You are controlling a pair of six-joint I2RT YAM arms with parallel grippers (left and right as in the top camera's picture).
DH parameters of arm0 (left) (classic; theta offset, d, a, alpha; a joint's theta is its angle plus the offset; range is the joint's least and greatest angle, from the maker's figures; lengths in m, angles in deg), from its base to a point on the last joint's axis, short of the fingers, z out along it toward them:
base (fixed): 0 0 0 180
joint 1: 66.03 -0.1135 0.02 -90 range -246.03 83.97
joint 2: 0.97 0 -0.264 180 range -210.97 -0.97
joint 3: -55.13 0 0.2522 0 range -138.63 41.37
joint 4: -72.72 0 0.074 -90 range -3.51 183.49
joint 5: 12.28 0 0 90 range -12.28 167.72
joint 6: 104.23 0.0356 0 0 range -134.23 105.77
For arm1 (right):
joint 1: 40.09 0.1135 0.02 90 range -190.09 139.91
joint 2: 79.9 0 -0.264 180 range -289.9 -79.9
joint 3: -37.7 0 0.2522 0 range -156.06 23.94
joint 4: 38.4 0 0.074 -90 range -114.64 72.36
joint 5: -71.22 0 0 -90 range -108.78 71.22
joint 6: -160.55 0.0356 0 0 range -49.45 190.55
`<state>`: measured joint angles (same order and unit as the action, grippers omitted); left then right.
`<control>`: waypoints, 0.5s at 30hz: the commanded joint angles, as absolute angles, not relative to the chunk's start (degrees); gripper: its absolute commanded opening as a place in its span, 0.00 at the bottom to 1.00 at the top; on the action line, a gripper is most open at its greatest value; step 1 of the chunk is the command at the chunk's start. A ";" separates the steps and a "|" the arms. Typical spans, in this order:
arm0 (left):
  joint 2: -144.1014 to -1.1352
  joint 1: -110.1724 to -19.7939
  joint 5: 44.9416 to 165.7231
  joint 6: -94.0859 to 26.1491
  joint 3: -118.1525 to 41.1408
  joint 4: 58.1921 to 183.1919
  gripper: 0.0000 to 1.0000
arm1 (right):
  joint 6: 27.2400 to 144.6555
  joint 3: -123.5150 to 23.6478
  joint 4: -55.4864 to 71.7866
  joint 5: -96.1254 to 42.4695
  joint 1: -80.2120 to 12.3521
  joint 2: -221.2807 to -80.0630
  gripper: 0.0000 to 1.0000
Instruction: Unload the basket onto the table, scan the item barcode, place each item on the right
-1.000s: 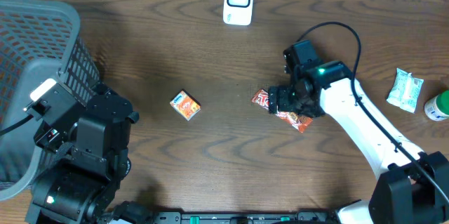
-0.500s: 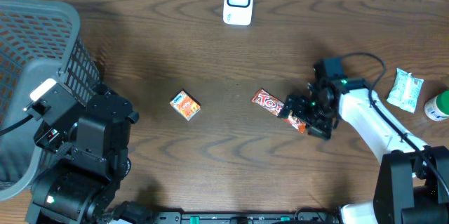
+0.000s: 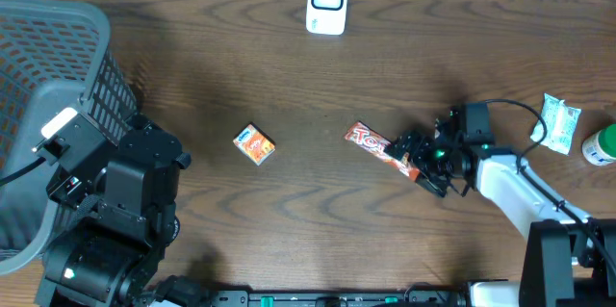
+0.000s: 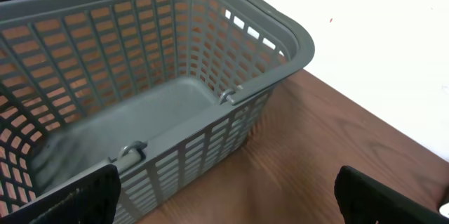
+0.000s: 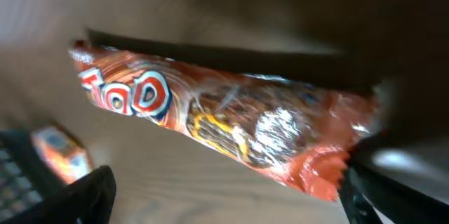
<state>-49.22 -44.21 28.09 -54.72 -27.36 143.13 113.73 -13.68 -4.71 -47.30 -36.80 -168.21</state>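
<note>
Pulled back rightward, the right pincer [image 3: 421,160] hovers open at the right end of the red snack bar [image 3: 371,140] (nothing gripped); close squarely across it before lifting.

I'm looking at a dark brown table [image 3: 289,240] with bold, wavy wood grain that fills nearly the whole overhead view, with only a thin pale strip showing beyond its far edge. From the left wrist camera a plain white wall [image 4: 379,34] stands beyond the table's edge. The light looks soft and even, leaving only blurred shadows on the wood.
</note>
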 commanded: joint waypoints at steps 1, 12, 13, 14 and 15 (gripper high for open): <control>-49.20 -44.49 27.59 -55.01 -28.23 143.26 0.98 | 119.89 -4.11 -8.21 -41.57 -37.00 -172.89 0.99; -49.20 -44.49 27.59 -55.01 -28.23 143.26 0.98 | 123.87 1.77 -17.72 -37.90 -37.02 -172.89 0.63; -49.20 -44.49 27.59 -55.01 -28.23 143.26 0.98 | 123.87 1.77 -17.85 -37.11 -37.02 -172.89 0.56; -49.20 -44.49 27.59 -55.01 -28.23 143.26 0.98 | 123.89 1.77 -18.05 -36.17 -37.02 -172.89 0.47; -49.20 -44.49 27.59 -55.01 -28.23 143.26 0.98 | 123.89 1.77 -18.18 -35.45 -37.02 -172.89 0.40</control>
